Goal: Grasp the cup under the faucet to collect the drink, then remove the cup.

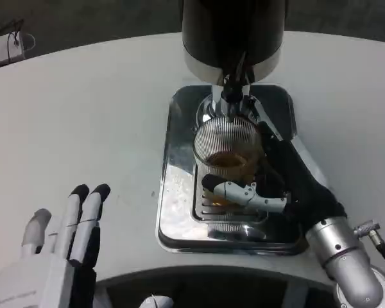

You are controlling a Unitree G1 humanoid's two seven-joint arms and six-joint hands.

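Fingers of our right hand (279, 186) are at the cup (228, 151) beneath the faucet (234, 90); our left hand (61, 247) hovers empty, fingers extended.

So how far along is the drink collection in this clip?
Done: the right hand has reached the ribbed glass cup, which sits under the faucet on the metal drip tray. In hand: collecting, since amber drink already shows in the cup, though whether liquid is pouring right now can't be told. Left: gripping the cup and taking it out from under the faucet. The left hand waits open over the table.
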